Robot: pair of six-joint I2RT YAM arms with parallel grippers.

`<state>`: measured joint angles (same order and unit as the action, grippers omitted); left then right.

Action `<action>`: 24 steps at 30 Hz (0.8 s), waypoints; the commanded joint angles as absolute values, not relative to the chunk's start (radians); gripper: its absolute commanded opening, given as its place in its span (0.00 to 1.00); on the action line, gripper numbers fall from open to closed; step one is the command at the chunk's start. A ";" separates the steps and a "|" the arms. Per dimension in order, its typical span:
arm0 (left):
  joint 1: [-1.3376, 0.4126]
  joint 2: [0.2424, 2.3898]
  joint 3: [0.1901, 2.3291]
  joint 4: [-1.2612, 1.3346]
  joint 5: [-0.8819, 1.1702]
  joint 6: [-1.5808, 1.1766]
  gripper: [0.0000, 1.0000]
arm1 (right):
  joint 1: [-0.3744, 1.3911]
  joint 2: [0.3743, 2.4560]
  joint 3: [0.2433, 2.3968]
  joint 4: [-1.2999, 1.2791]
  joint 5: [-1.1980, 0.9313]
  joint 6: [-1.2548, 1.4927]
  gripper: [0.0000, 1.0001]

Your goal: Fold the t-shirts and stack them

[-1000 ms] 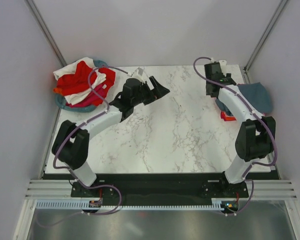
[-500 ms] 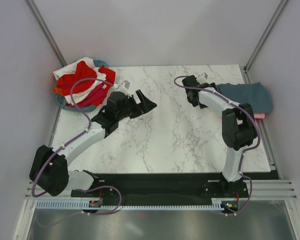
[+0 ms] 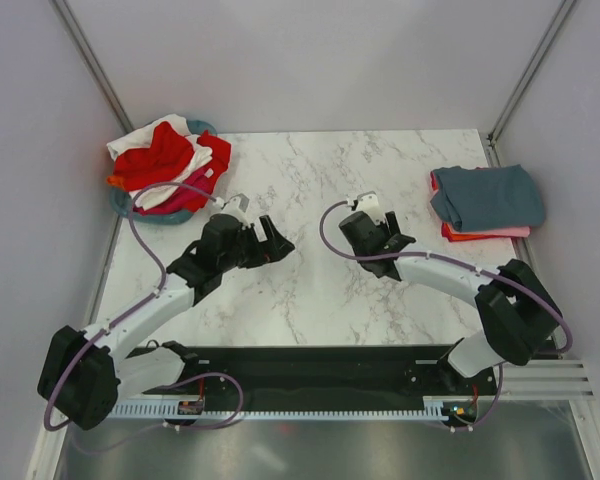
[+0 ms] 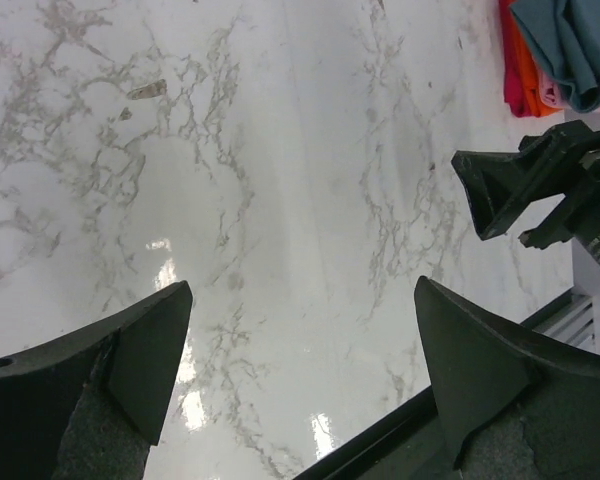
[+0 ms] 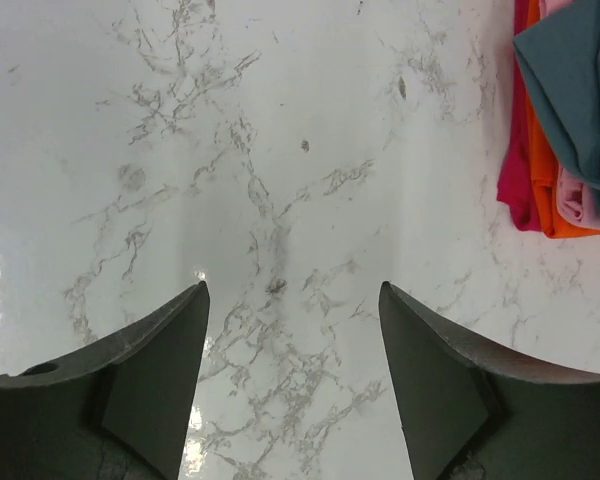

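The top external camera looks down from above and behind the arm bases, far enough back to take in the whole table (image 3: 320, 300) and the folded t-shirts (image 3: 485, 200). The right wrist camera sits behind the right gripper (image 5: 292, 285), close over the marble, with the t-shirts ahead to its right. The left wrist camera looks past the left gripper (image 4: 302, 283) at a slant. It shares those t-shirts and shows the right gripper ahead to its right.

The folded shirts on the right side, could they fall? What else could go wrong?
1. The folded stack looks to hang past the table's right edge, so a nudge might tip it off.
2. The unfolded shirts lie tangled in the basket; pulling one may drag others out.
3. The left end effector and right end effector, both open, sit close together mid-table and could bump.
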<state>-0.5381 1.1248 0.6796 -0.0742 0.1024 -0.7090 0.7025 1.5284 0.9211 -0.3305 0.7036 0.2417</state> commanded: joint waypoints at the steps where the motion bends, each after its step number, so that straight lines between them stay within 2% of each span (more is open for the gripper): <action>1: -0.532 1.031 0.605 -0.077 0.045 -0.612 1.00 | 0.726 1.464 0.826 -0.115 0.709 0.279 0.77; 10: -0.532 0.925 0.486 -0.008 0.005 -0.591 1.00 | 0.727 1.493 0.871 -0.176 0.755 0.245 0.77; 11: -0.532 0.923 0.482 -0.006 0.003 -0.583 1.00 | 0.727 1.493 0.868 -0.182 0.773 0.261 0.81; 13: -0.532 0.914 0.466 -0.008 0.002 -0.562 1.00 | 0.716 1.503 0.883 -0.211 0.873 0.270 0.98; 14: -0.532 0.910 0.459 -0.006 0.002 -0.558 1.00 | 0.700 1.543 0.912 -0.288 0.890 0.284 0.98; 19: -0.531 0.873 0.410 0.032 0.003 -0.537 1.00 | 0.600 1.771 1.135 -0.538 1.101 0.272 0.86; 24: -0.532 0.841 0.380 0.048 -0.044 -0.511 1.00 | 0.491 1.940 1.278 -0.630 1.143 0.285 0.75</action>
